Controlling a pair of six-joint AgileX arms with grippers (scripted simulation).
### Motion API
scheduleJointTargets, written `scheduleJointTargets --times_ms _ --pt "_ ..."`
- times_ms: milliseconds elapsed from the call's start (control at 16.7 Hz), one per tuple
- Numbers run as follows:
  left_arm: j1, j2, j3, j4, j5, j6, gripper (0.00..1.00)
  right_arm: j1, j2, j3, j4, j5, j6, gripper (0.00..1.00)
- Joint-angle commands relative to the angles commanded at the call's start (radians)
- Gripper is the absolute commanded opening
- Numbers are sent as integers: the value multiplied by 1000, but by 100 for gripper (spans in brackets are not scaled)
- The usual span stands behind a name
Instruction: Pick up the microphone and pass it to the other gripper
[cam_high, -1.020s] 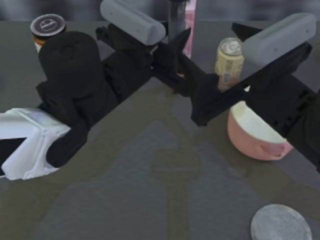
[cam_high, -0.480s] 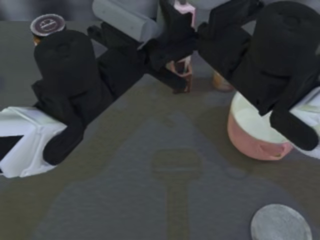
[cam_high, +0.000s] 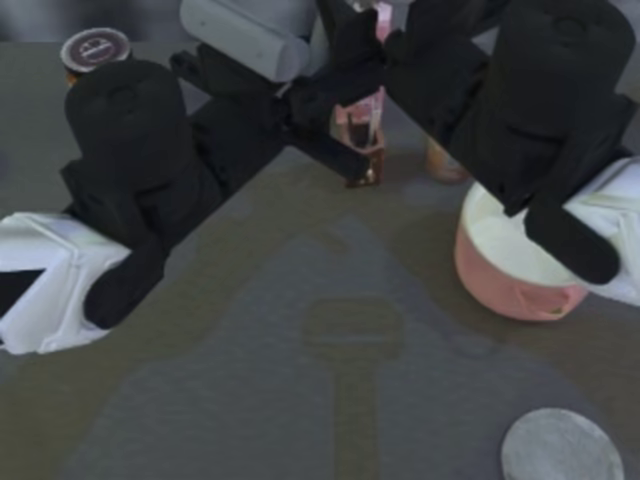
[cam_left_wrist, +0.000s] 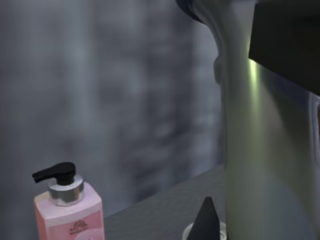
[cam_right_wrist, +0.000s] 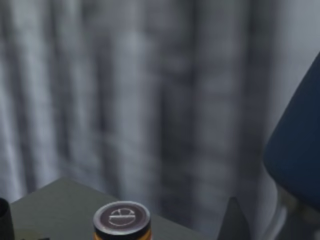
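The microphone (cam_left_wrist: 250, 150) fills the left wrist view: its slim grey handle rises close beside one of my left gripper's fingertips (cam_left_wrist: 207, 220). Its dark blue foam head (cam_right_wrist: 300, 160) shows at the edge of the right wrist view. From above it is hidden among the two grippers. My left gripper (cam_high: 350, 120) is at the back middle of the table, shut on the handle. The other gripper, my right one (cam_high: 368, 60), has come in just behind it. Its one visible fingertip (cam_right_wrist: 232, 220) stands a little apart from the microphone, so it looks open.
A pink bowl (cam_high: 510, 280) sits at the right under my right arm. A grey disc (cam_high: 560, 450) lies front right. A dark-lidded jar (cam_high: 95, 48) stands back left. Near the grippers are a brown pen holder (cam_high: 366, 165), a pink carton (cam_high: 382, 20), a tan can (cam_high: 445, 160) and a pink pump bottle (cam_left_wrist: 70, 212).
My right arm has swung in from the right, over the can and bowl, bringing its gripper up to the microphone. My left gripper edged slightly left, still holding it.
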Motion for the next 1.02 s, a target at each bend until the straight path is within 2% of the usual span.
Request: scheduleJointTargets --times_ms 660,1020 --pt "0 0 0 0 0 0 0 0 0 0 0 0 0 2" --pt "0 0 0 0 0 0 0 0 0 0 0 0 0 0"
